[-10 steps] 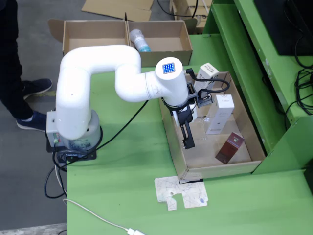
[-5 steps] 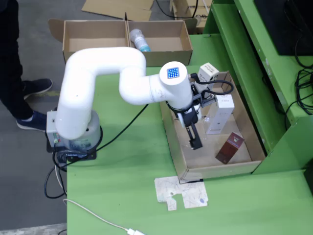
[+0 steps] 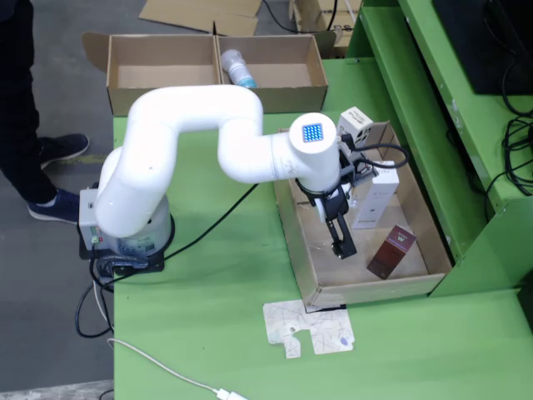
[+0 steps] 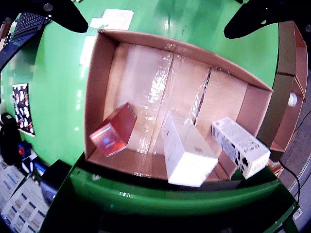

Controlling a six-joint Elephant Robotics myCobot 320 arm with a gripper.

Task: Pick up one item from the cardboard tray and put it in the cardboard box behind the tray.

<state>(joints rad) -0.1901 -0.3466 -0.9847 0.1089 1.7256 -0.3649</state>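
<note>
In the fixed view the cardboard tray [image 3: 297,242] lies on the green table at the right. It holds a dark red box [image 3: 392,251], a tall white box [image 3: 374,196] and a white printed box [image 3: 354,124] leaning on its far corner. My black gripper [image 3: 341,244] hangs over the middle of the tray, left of the red box, with nothing in it. The wrist view looks down into the tray [image 4: 95,92]: red box [image 4: 114,130], white box [image 4: 187,154], printed box [image 4: 240,145]. The gripper [image 4: 155,26] is open, its fingers [image 4: 63,14] spread wide. The cardboard box [image 3: 166,87] stands behind the tray.
The cardboard box has two compartments; a bottle [image 3: 237,68] lies in the right one. A flat cardboard scrap [image 3: 308,327] and a white cable [image 3: 166,368] lie near the table's front. Green frame [image 3: 433,108] borders the tray's right. A person's legs [image 3: 25,100] stand at left.
The arm has swung to the right in the fixed view, carrying the gripper from the tray's left wall to over its middle. The items have not moved.
</note>
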